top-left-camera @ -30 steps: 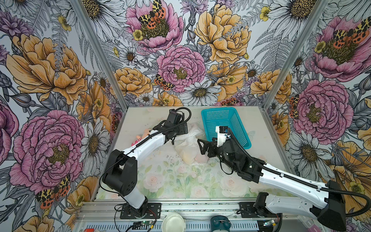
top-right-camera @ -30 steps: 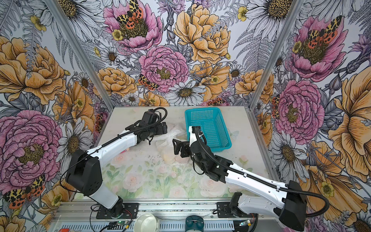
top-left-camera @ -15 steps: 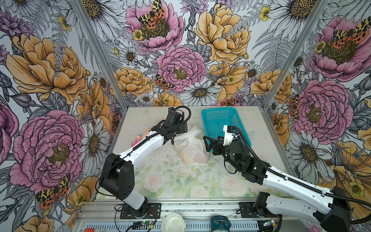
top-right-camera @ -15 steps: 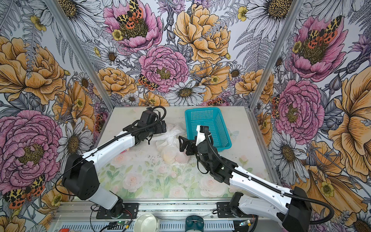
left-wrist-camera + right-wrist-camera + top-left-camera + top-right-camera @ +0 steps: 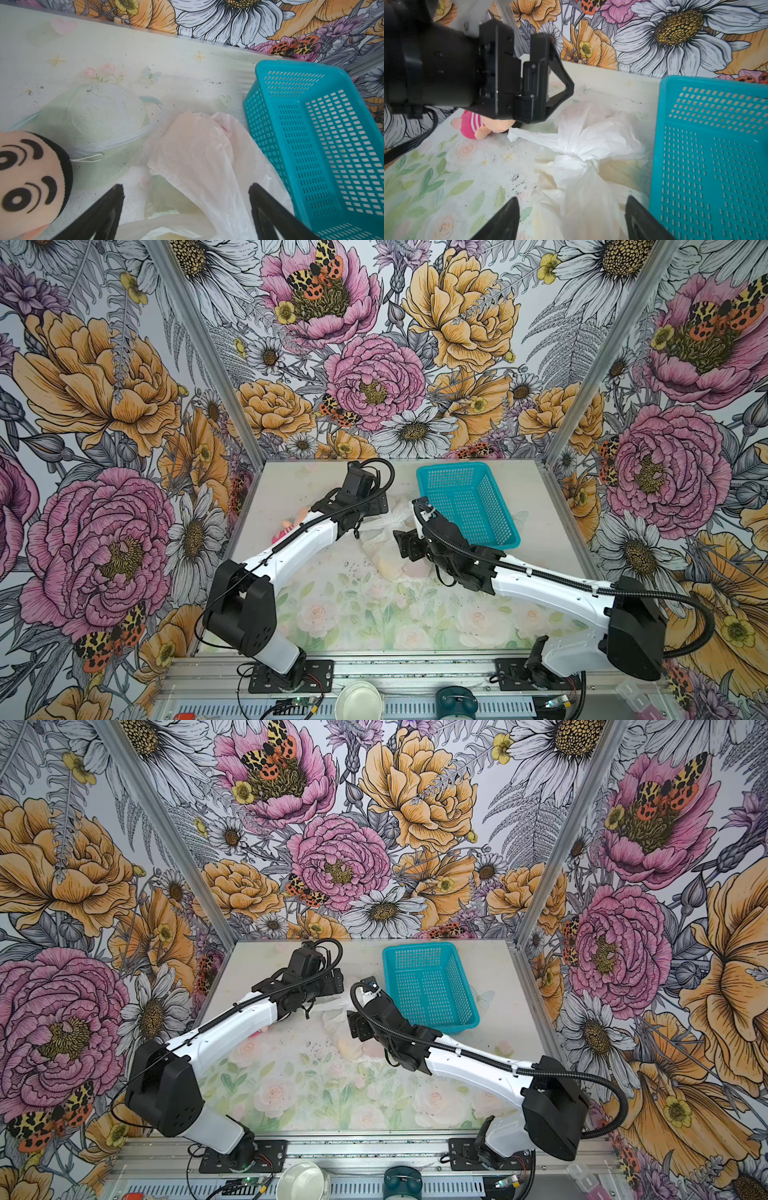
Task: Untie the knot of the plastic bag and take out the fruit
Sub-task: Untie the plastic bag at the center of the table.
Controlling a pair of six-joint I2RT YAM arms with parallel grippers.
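The white plastic bag (image 5: pixel 384 549) lies crumpled on the table between both arms, against the teal basket. Its knot (image 5: pixel 583 161) is a tight bunched twist, with the handle loops fanning out behind it. Pale yellow and pink fruit (image 5: pixel 390 568) shows dimly through the plastic. My right gripper (image 5: pixel 571 202) hangs open over the bag. Its jaws straddle the gathered plastic just short of the knot. My left gripper (image 5: pixel 186 189) is open above the bag's far end (image 5: pixel 199 149), and its finger (image 5: pixel 562 83) shows in the right wrist view.
A teal mesh basket (image 5: pixel 465 472) stands at the back right, touching the bag. A pink-striped plush doll (image 5: pixel 286 531) lies left of the bag, under the left arm. The flowered walls close in the back and sides.
My right gripper has shifted leftward over the bag toward the knot, and its jaws have narrowed a little. The left arm and the bag have hardly moved.
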